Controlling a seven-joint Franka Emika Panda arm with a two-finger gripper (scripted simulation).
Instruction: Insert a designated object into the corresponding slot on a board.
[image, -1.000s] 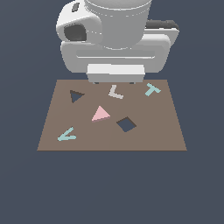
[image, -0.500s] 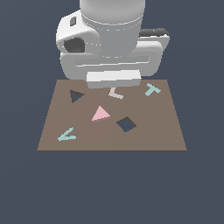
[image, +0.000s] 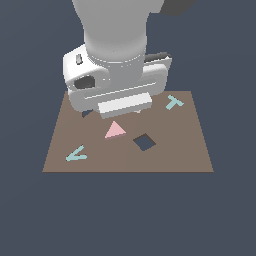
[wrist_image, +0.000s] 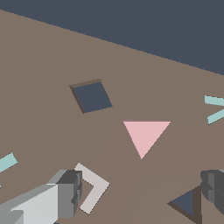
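Note:
The pink triangle (image: 115, 130) lies flat near the middle of the brown board (image: 175, 155); it also shows in the wrist view (wrist_image: 145, 134). The triangular slot (wrist_image: 186, 202) is a dark cut-out close to one finger; in the exterior view only its corner (image: 87, 114) peeks out under the hand. My gripper (wrist_image: 141, 189) is open and empty, above the board a little behind the triangle. Its fingers (wrist_image: 65, 192) stand wide apart. In the exterior view the hand (image: 115, 90) hangs over the board's back left part and hides the fingers.
A dark square cut-out (image: 144, 142) sits to the exterior view's right of the triangle. A whitish L-shaped piece (wrist_image: 92, 187) lies by one finger. A teal V piece (image: 76, 155) is at the front left, a teal T piece (image: 174, 102) at the back right.
The hand has come down and forward over the board. It now covers the L piece and most of the triangular slot in the exterior view. The pieces have not moved.

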